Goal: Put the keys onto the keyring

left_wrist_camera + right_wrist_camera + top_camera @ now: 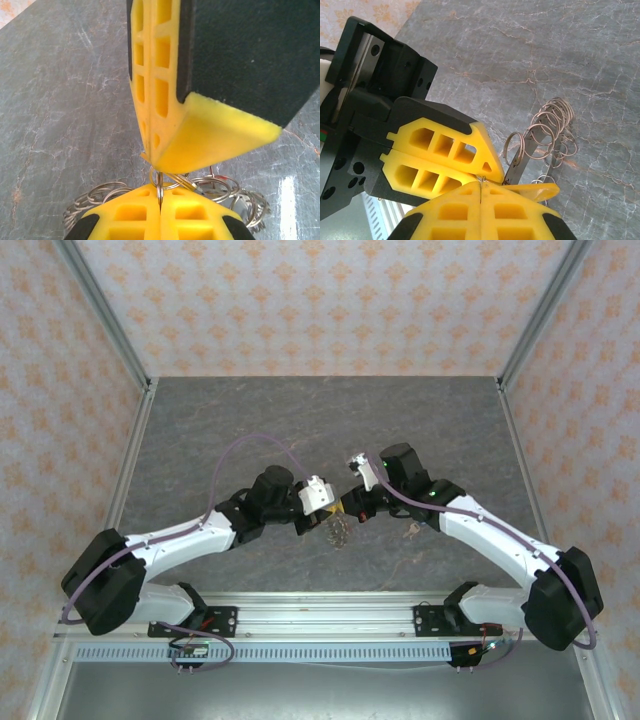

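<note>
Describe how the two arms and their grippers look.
The left arm and right arm have white links and black joints, and a lilac cable loops along each. The right arm carries a small green light. The left gripper and right gripper have yellow fingers with rectangular cut-outs, backed in black.

Grey marbled desk [250,410]; three walls [320,300] papered pale with orange floral print; metal corner posts [100,310].

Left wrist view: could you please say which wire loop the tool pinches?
The small central loop, upright in the shut left tool; the other loops fan out low beside it.
</note>
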Action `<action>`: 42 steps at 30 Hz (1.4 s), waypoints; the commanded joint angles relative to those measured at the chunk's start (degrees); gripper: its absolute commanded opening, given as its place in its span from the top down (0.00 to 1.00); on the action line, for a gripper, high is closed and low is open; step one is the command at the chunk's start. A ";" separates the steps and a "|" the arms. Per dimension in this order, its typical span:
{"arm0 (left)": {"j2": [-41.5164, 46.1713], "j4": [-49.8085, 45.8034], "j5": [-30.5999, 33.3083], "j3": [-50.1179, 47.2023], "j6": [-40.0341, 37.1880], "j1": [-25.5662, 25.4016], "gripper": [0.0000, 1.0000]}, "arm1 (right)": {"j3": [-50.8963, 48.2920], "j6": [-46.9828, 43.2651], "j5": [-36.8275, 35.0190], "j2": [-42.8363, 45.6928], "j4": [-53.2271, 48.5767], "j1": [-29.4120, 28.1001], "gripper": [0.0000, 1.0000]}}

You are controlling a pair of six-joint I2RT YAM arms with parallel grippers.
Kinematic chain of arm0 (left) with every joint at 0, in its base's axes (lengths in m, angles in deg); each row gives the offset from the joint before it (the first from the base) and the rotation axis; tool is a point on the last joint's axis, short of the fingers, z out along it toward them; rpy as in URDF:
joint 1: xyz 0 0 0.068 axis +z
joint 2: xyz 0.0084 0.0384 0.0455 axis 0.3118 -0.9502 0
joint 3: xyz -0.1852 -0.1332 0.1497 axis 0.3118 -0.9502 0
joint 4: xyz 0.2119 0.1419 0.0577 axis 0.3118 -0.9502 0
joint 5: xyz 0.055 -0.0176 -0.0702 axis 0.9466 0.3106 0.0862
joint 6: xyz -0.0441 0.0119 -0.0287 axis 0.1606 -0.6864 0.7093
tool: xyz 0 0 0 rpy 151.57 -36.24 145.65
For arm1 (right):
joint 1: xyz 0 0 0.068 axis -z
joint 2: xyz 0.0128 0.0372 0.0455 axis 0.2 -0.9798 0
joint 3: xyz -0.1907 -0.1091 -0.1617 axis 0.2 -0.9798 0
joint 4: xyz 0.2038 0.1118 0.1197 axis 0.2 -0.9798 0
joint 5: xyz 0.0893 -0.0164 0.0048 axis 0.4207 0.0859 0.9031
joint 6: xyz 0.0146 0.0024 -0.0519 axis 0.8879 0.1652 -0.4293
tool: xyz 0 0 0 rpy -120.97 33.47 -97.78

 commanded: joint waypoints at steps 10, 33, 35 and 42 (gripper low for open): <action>-1.39 -3.78 -1.10 3.91 -0.91 -0.10 0.73 | -0.09 -0.68 -10.80 1.14 -4.15 1.41 1.00; 10.82 10.32 13.04 -8.42 19.15 2.49 0.69 | -16.85 16.25 -14.79 2.35 3.34 3.16 1.00; 12.01 10.41 14.63 -8.89 21.59 2.82 0.68 | -17.52 18.12 -14.92 1.68 3.22 3.18 1.00; 16.11 3.17 24.11 -8.51 33.98 3.57 0.53 | -19.10 26.30 -18.76 -2.65 0.06 3.19 0.98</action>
